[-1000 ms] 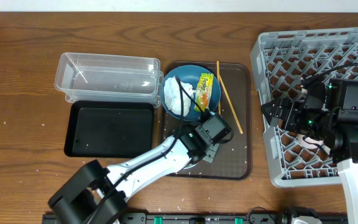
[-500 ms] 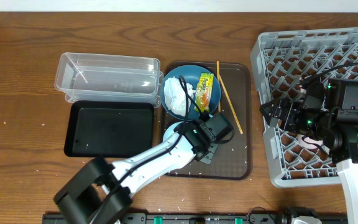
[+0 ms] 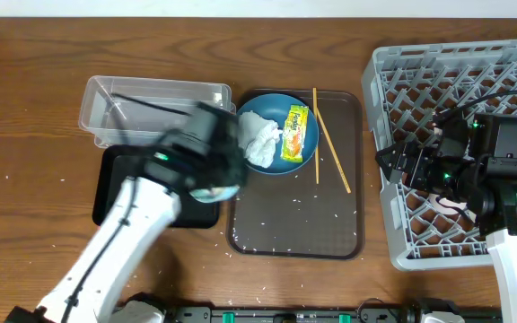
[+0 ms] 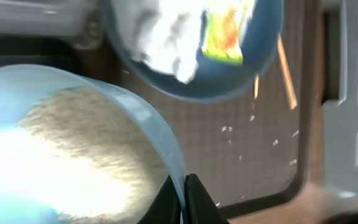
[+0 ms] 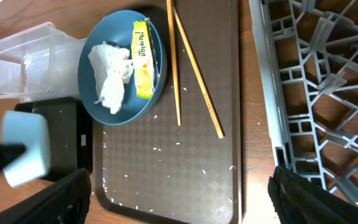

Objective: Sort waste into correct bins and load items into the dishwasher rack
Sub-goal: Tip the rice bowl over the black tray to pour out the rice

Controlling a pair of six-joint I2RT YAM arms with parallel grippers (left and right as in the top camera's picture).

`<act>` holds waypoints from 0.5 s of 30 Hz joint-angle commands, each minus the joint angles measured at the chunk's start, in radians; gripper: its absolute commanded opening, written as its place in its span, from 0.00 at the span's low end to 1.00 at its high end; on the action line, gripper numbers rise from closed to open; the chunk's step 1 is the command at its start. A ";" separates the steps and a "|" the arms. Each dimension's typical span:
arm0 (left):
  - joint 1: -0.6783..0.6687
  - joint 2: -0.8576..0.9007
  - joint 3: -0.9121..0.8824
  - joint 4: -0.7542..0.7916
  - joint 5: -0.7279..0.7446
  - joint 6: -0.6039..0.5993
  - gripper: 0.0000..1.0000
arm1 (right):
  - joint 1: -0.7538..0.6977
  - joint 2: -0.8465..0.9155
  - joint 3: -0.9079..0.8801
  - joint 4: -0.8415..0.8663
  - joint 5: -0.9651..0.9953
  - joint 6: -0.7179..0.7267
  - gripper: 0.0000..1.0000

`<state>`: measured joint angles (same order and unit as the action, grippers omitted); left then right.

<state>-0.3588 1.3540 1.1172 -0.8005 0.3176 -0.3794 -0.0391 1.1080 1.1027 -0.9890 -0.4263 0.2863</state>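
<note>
My left gripper [image 4: 184, 200] is shut on the rim of a light blue bowl [image 4: 157, 127] that holds rice. It holds the bowl [image 5: 25, 149] above the black tray [image 3: 115, 202], next to the clear tub [image 3: 151, 106]. The blue plate [image 3: 276, 135] on the brown serving tray carries the crumpled tissue [image 3: 258, 144] and the yellow-green wrapper [image 3: 295, 135]. Two chopsticks [image 3: 326, 144] lie beside the plate. Loose rice grains [image 3: 285, 240] dot the brown tray. My right gripper [image 5: 179, 205] is open and empty at the left edge of the grey rack [image 3: 456, 90].
The brown serving tray [image 3: 348, 242] lies between the bins and the rack. Rice grains are scattered on the wooden table [image 3: 25, 170] around it. The left arm [image 3: 124, 233] is blurred with motion over the black tray.
My left arm has swung left with the bowl, from the front of the brown tray to above the black tray. The right arm has not moved.
</note>
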 commanded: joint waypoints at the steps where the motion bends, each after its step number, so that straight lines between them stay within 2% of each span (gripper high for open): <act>1: 0.182 0.019 -0.038 -0.003 0.332 0.101 0.06 | 0.014 -0.002 0.014 0.000 -0.008 0.013 0.90; 4: 0.364 0.053 -0.073 -0.002 0.520 0.183 0.06 | 0.014 -0.002 0.014 -0.002 -0.008 0.013 0.89; 8: 0.556 0.116 -0.093 -0.003 0.885 0.349 0.06 | 0.014 -0.002 0.014 -0.002 -0.008 0.018 0.89; 12: 0.652 0.188 -0.108 -0.006 1.183 0.460 0.06 | 0.014 -0.002 0.014 -0.002 -0.008 0.017 0.89; 15: 0.668 0.219 -0.127 -0.015 1.255 0.473 0.06 | 0.014 -0.002 0.014 -0.002 -0.008 0.017 0.89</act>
<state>0.2981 1.5536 1.0096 -0.8047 1.3243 0.0013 -0.0391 1.1080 1.1027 -0.9901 -0.4263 0.2893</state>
